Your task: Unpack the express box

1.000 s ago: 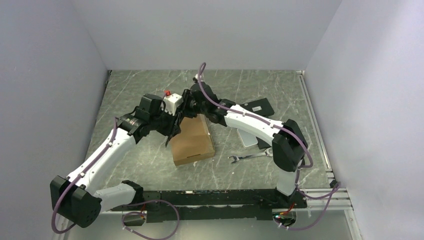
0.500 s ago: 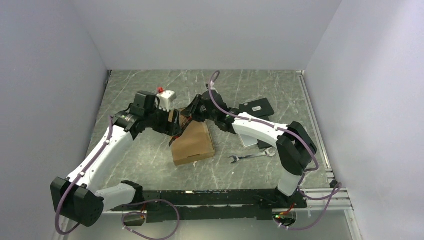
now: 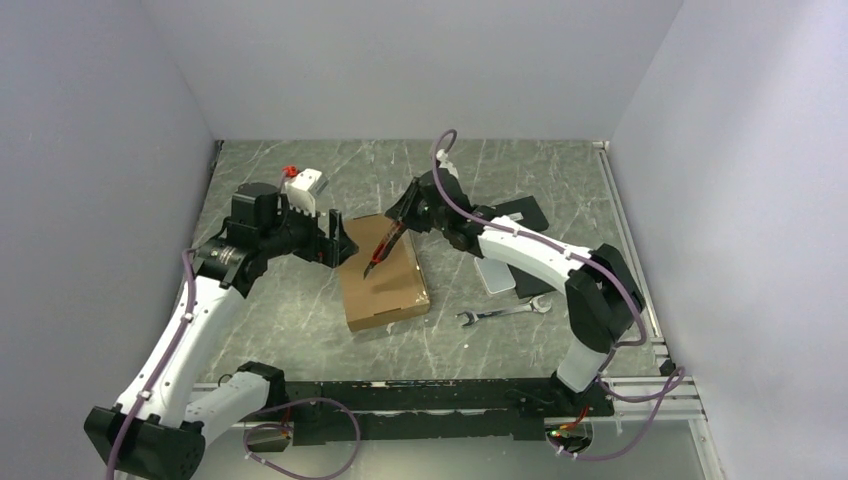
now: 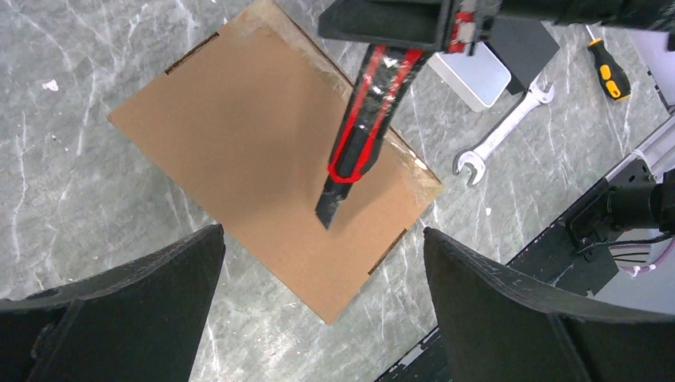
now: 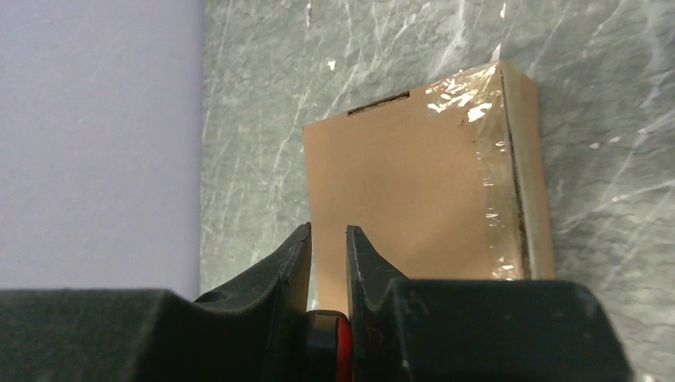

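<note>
The right gripper (image 5: 328,232) is seen closed on the red-and-black utility knife (image 4: 358,135), which is clamped by its upper end between the two narrowly spaced fingers (image 5: 290,263). The knife is held tilted, its dark tip directed down at the lid of the express box (image 3: 385,285); whether the tip touches the cardboard cannot be told. The knife is positioned over the middle of the lid in the left wrist view.

The left gripper (image 4: 322,232) is held wide open, with nothing between its fingers (image 4: 159,278), and is placed just beside the left far corner of the box, above the table (image 3: 290,300).

The express box is found lying flat and closed on the green marbled table, between the two arms and near the middle of the work surface. Clear tape is seen along one long edge, and slots are visible at its short ends.

To the right of the box, a combination wrench (image 3: 500,313) is laid on the table. A white flat box (image 3: 497,275) is seen beside the right arm, with a black flat box (image 3: 520,213) beyond it. A screwdriver (image 4: 602,68) with a yellow-and-black handle is shown in the left wrist view.
</note>
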Robot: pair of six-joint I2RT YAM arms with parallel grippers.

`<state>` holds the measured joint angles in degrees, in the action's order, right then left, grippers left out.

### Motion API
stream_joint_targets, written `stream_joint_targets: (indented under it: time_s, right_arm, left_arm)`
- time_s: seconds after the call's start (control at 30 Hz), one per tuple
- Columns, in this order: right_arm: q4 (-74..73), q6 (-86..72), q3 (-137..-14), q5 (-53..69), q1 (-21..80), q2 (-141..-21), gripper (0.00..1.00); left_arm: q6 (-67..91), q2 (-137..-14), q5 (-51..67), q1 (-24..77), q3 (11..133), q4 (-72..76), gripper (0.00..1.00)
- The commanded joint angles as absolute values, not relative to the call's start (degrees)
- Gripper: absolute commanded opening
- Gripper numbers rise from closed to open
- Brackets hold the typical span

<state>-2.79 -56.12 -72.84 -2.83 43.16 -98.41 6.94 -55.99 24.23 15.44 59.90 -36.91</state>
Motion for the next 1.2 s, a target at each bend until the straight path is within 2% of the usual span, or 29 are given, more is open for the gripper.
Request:
stream_joint_targets:
  time_s: [0.0, 0.3, 0.53, 0.7, 0.8, 0.9, 1.0, 1.17]
  right_arm:
    - [0.4, -49.0, -72.3, 1.8, 42.8, -91.7, 0.0]
    - [2.8, -44.7, -63.2, 3.6, 42.9, -83.8, 0.0]
    - [1.8, -40.1, -60.4, 5.4, 42.9, -79.0, 0.0]
    - [-3.0, -36.2, -58.2, 1.4, 42.7, -72.9, 0.0]
    - [-8.4, -33.4, -60.0, -3.5, 42.4, -70.8, 0.0]
    - [-9.4, -32.7, -59.9, -3.4, 40.8, -69.6, 0.0]
    - [-8.5, -33.2, -60.0, -1.6, 38.7, -69.6, 0.0]
    - [-3.9, -35.2, -59.6, 2.7, 37.5, -70.2, 0.0]
  left_arm:
    - [7.4, -56.3, 24.9, 15.5, 59.2, -35.2, 1.0]
    - [6.0, -54.5, 24.3, 15.5, 56.8, -32.0, 0.99]
    - [5.1, -52.4, 30.2, 15.5, 54.2, -27.3, 0.99]
    - [8.6, -53.4, 33.2, 15.4, 53.4, -21.7, 0.99]
    - [13.3, -56.6, 38.6, 15.5, 56.5, -17.5, 0.98]
    - [16.4, -60.3, 42.2, 15.5, 61.5, -13.3, 0.99]
    - [11.7, -64.2, 43.0, 15.5, 68.6, -15.9, 0.99]
    - [11.3, -66.0, 45.1, 15.1, 66.0, -12.6, 1.0]
